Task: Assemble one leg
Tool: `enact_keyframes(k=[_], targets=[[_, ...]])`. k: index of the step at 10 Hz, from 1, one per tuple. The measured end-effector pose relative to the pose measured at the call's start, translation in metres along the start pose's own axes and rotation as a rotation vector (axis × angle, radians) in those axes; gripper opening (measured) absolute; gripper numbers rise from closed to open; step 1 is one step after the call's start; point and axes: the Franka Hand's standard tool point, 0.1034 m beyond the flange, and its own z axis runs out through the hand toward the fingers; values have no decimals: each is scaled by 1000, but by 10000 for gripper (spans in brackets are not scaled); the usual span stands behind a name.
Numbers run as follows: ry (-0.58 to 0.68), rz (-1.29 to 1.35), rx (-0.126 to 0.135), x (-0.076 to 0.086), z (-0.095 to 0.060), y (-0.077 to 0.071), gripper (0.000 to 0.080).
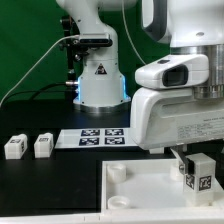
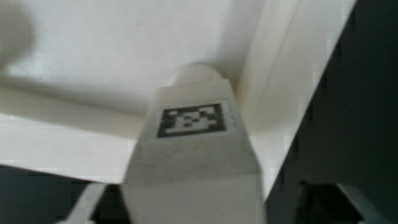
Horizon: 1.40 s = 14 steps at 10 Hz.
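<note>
Nearest to us in the exterior view lies the large flat white panel [image 1: 135, 190], with a round socket [image 1: 116, 172] at its far left corner. Over the panel's right side hangs the gripper [image 1: 196, 172], its dark fingers [image 1: 180, 160] open around a leg [image 1: 197, 176], a small white block with a black-and-white tag facing us. We see the leg standing on the panel near its right edge.

In the wrist view the leg [image 2: 192, 135] fills the middle, its tag plainly showing, with the panel [image 2: 89, 60] behind it and the panel's raised edge running beside it.

Farther back, the marker board [image 1: 100, 137] lies flat on the dark table [image 1: 30, 195]. Left of it stand two more white blocks [image 1: 15, 147] [image 1: 43, 145], just beside each other and well apart from the panel. The arm's white base [image 1: 98, 80] stands at the far side.
</note>
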Motion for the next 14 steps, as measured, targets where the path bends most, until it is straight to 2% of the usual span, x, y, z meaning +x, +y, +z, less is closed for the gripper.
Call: enact_keyframes(k=[1,2,5,8,9,10,11,13,14], targets=[[0,100,-2,0,0,2,351],[-1,205,-1,0,1,4,299],[-22,654,-9,4,2,13,297],[-77,1185,-36,-1,3,10,296],[-84,1346,-33,-1,3,12,296],[-98,1525,-16,-2,3,13,297],[-107,1668,-18,-3,4,13,297],[-113,1888,-43,-4,3,13,297],[-111,1930,-46,-4,3,13,297]])
